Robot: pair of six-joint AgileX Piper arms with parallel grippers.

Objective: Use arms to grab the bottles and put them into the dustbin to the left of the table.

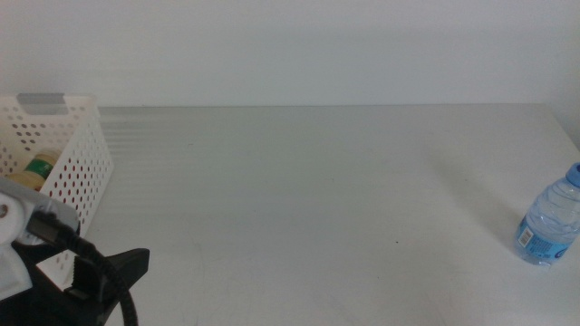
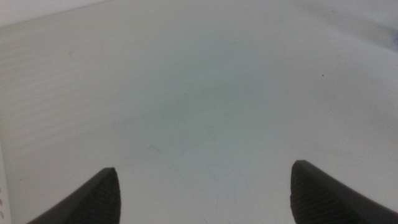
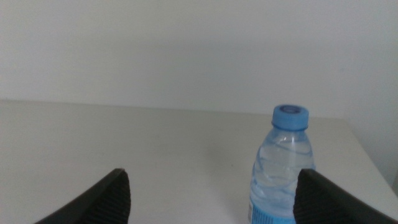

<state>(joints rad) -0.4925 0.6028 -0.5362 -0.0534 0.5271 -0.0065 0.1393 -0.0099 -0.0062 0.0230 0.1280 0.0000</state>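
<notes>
The water bottle (image 1: 550,226) stood upright at the table's (image 1: 308,199) right edge, far from the dustbin (image 1: 77,154). The right gripper (image 3: 211,199), jaws spread and empty, should centre on its body before closing (thin plastic dents). The left gripper (image 2: 205,193) waited, released, beside the dustbin.

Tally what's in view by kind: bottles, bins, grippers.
Bottles: 2, the water bottle upright on the table, a yellow bottle in the dustbin
Dustbins: 1
Grippers: 2, left gripper, right gripper, both open
Total: 5
</notes>
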